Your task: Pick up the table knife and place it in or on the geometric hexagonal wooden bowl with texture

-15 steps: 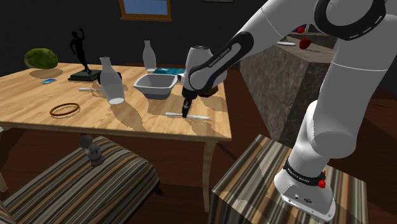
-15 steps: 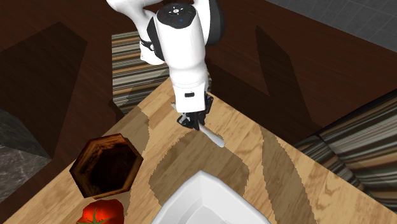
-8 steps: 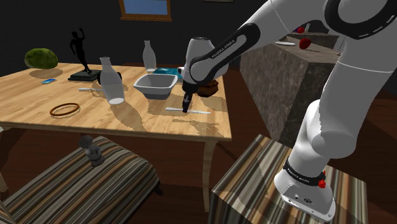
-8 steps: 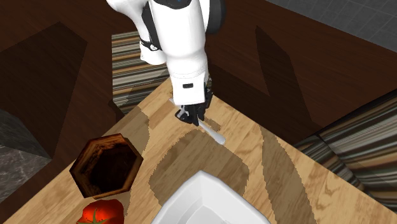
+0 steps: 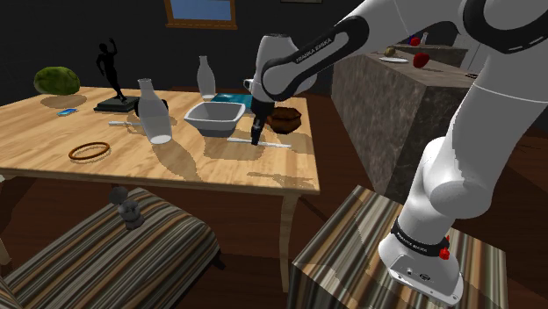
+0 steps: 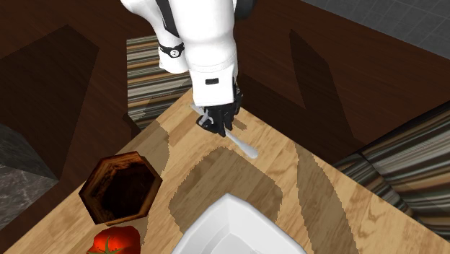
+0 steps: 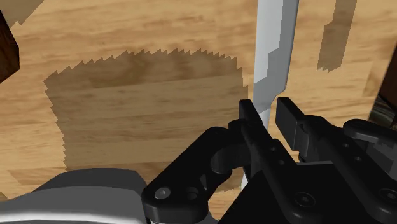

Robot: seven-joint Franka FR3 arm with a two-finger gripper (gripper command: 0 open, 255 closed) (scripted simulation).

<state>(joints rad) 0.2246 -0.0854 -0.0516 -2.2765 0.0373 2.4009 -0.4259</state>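
Holding the table knife (image 6: pixel 244 146), newly lifted off the table (image 5: pixel 176 158), in clamped fingers (image 7: pixel 250 116); next, carrying to the hexagonal wooden bowl (image 6: pixel 120 184) at eight o'clock.

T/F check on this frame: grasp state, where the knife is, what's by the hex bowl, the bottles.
1. The gripper has its fingers shut on the table knife. True.
2. The table knife lies inside the hexagonal wooden bowl. False: it is clasped in the gripper, apart from that bowl.
3. A red tomato sits right beside the hexagonal wooden bowl. True.
4. Both bottles on the table lie on their sides. False: the nearer bottle and the farther bottle both stand upright.
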